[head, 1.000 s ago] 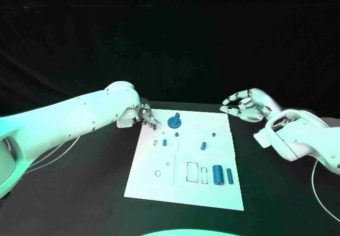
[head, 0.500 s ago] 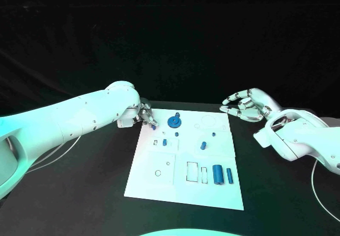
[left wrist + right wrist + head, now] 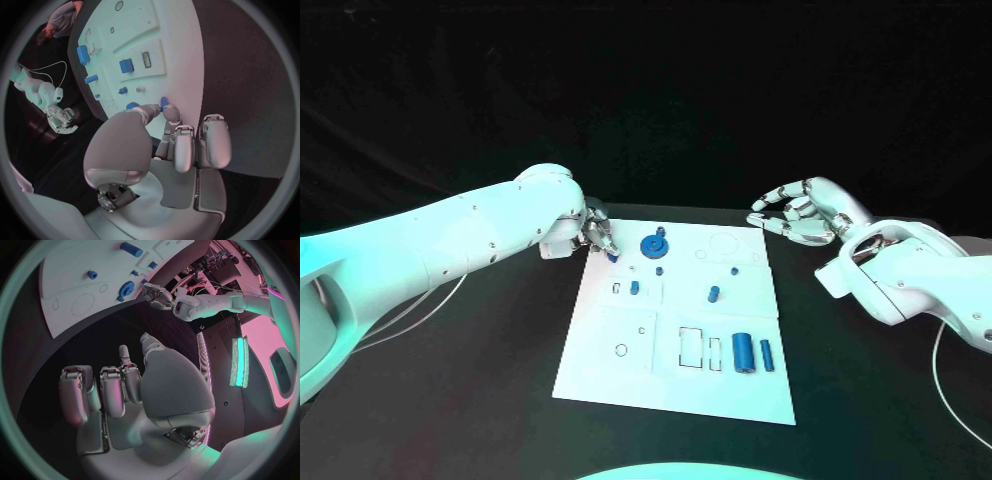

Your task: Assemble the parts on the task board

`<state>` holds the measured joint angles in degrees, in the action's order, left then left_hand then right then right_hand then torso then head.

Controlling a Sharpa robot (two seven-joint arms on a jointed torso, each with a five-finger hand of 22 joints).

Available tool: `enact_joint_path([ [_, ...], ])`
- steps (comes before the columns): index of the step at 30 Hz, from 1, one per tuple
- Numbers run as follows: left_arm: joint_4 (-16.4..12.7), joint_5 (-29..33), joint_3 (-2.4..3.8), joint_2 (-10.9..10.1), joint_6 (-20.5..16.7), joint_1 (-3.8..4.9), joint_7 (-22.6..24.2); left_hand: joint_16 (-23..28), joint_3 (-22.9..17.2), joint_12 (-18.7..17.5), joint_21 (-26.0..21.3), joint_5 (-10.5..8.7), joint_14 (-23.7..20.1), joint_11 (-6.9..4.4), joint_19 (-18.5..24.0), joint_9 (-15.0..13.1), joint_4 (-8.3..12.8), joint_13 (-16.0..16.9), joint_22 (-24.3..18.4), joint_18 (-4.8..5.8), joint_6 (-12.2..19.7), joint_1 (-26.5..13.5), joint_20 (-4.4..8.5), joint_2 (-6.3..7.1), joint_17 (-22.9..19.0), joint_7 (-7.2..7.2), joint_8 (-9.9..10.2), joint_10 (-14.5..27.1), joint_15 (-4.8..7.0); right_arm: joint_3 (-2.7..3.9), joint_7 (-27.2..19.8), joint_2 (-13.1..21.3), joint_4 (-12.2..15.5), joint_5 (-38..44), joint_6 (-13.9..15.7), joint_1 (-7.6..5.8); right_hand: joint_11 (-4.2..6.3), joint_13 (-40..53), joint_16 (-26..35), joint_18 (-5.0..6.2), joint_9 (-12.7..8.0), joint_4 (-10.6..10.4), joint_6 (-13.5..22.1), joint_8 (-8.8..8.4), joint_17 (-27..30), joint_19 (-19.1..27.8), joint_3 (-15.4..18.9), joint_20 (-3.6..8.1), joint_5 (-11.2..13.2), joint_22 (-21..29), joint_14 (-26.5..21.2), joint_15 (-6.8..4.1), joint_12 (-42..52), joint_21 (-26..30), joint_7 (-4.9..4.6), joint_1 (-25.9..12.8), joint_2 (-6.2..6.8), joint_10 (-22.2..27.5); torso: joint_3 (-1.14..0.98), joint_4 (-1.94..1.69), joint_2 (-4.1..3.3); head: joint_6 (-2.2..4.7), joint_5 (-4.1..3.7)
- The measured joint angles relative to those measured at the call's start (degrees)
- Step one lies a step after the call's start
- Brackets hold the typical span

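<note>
The board (image 3: 678,340) lay flat in the middle of the black surface (image 3: 473,380), with blue parts scattered over it: a gear (image 3: 653,246) near its far edge, a short peg (image 3: 714,295) in the middle, and two cylinders (image 3: 751,354) lying on their sides toward the near right. Our left hand (image 3: 593,237) sat at the board's far left corner, pinching a small blue part (image 3: 164,103) between thumb and fingertip, its tip right at the board's edge. We could not tell which hole it was meant for.

Our right hand (image 3: 800,214) hung off the board's far right corner, its fingers curled loosely apart and holding nothing.

We judged that the step in hand was seating that small part. To do it well, we needed to keep the pinch firm and the part upright, bring it squarely over its hole before lowering, and press straight down, not at a slant. The gear stood just beside the left hand, so the fingers had to stay clear of it. The right hand was best kept away from the board.
</note>
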<state>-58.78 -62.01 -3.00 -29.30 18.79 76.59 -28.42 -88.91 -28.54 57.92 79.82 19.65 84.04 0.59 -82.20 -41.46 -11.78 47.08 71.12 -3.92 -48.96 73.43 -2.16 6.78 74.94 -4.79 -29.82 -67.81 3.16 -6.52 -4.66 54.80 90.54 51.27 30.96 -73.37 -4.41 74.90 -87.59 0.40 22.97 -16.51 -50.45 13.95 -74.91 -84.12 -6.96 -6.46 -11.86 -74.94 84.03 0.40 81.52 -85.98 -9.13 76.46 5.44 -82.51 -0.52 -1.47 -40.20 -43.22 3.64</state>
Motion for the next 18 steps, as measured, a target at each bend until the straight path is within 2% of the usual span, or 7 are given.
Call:
enact_joint_path([
  [2,0.0,0.2,-0.01,0.0,-0.2,-0.01,0.1,0.0,-1.6,0.0,0.0,-0.17,0.0,-0.16,0.0,0.0,0.6,0.0,0.1,0.0,0.0,0.8,0.0,0.31,0.0,0.0,-0.8,-0.2,0.0,0.0,0.0,0.0,0.0,0.0,0.0,0.0,0.0,0.0,0.0,0.0,0.0,0.0,0.0,0.0,0.0,0.0,0.0,0.0,0.0,0.0,0.0,0.0,0.0,0.0,0.0,0.0,0.0,0.0,0.0,-0.01,0.01,-0.01,0.03],
  [8,-1.1,1.1,0.02,-0.9,-0.9,-0.03,0.3,0.0,-4.1,1.0,0.2,0.19,0.0,-0.48,0.0,0.0,-1.9,0.9,0.5,0.0,0.0,1.5,0.0,0.59,0.0,-0.01,-0.8,-1.6,0.0,0.0,0.0,0.0,0.0,0.0,0.0,0.01,0.0,0.0,0.0,0.0,0.0,0.0,0.0,0.0,0.0,0.0,0.0,0.0,0.0,0.0,0.0,0.0,0.0,0.0,0.0,0.0,0.0,0.0,0.0,0.0,0.04,0.03,0.15],
  [9,-1.6,1.3,0.06,-1.3,-1.1,-0.03,0.3,0.0,-4.6,1.3,0.2,0.25,0.0,-0.59,0.0,0.0,-2.4,1.2,0.6,0.0,0.0,1.2,0.0,1.0,0.0,-0.02,-2.1,-1.8,0.0,0.0,0.0,0.0,0.0,0.0,0.0,0.01,0.0,0.0,0.0,0.0,0.0,0.0,0.0,0.0,0.0,0.0,0.0,0.0,0.0,0.0,0.0,0.0,0.0,0.0,0.0,0.0,0.0,0.0,0.0,-0.01,0.05,0.05,0.16],
  [11,-3.2,1.9,0.17,-2.4,-1.7,-0.04,0.3,0.0,-5.1,1.9,0.2,0.48,0.0,-0.78,0.0,0.0,-2.9,1.8,0.7,0.0,0.1,0.3,0.03,1.99,0.0,0.11,-4.4,-2.5,0.03,0.0,0.0,0.1,0.0,0.0,0.0,0.01,0.0,0.0,0.0,0.0,0.0,0.0,0.0,0.0,0.0,0.0,0.0,0.0,0.0,0.0,0.0,0.0,0.0,0.0,0.0,0.0,0.0,0.0,-0.02,-0.03,0.08,0.08,0.18],
  [12,-4.0,2.2,0.2,-3.0,-2.0,-0.04,0.3,0.0,-6.9,2.1,0.4,0.51,-0.2,-0.78,-0.2,0.0,-1.6,2.0,0.8,0.0,0.1,-0.3,0.21,2.47,0.0,0.11,-4.7,-2.5,0.16,0.0,0.0,0.1,0.0,0.0,0.0,0.01,0.0,0.0,0.0,0.0,0.0,0.0,0.0,0.0,0.0,0.0,0.0,0.0,0.0,0.0,0.0,0.0,0.0,0.0,0.0,0.0,0.0,0.0,-0.03,-0.04,0.1,0.08,0.19],
  [15,-7.0,3.3,0.29,-5.0,-3.1,-0.03,0.3,0.0,-7.3,2.7,0.4,0.52,0.0,-0.89,-0.2,0.0,-1.9,2.7,1.0,0.0,0.1,-1.6,0.22,2.98,0.0,0.12,-5.7,-3.2,0.42,0.0,0.0,0.2,0.0,0.0,0.0,0.01,0.0,0.0,0.0,0.0,0.0,0.0,0.0,0.23,0.0,0.0,0.0,0.0,0.0,0.0,0.0,0.0,0.0,0.0,0.0,0.0,0.0,0.0,-0.03,-0.13,0.14,0.08,0.22],
  [18,-10.7,4.3,0.39,-7.3,-4.4,-0.03,0.3,0.0,-9.5,3.4,0.8,0.55,0.0,-1.11,-0.4,0.0,-0.7,3.5,1.4,0.0,0.1,-3.1,0.43,3.78,0.0,0.14,-6.8,-4.0,0.43,0.0,0.0,0.3,0.0,0.0,0.0,0.01,0.0,0.0,0.0,0.0,0.0,0.0,0.0,0.23,0.0,0.0,0.0,0.0,0.0,0.0,0.0,0.0,0.0,0.0,0.0,0.0,0.0,0.0,-0.03,-0.23,0.2,0.02,0.25],
])
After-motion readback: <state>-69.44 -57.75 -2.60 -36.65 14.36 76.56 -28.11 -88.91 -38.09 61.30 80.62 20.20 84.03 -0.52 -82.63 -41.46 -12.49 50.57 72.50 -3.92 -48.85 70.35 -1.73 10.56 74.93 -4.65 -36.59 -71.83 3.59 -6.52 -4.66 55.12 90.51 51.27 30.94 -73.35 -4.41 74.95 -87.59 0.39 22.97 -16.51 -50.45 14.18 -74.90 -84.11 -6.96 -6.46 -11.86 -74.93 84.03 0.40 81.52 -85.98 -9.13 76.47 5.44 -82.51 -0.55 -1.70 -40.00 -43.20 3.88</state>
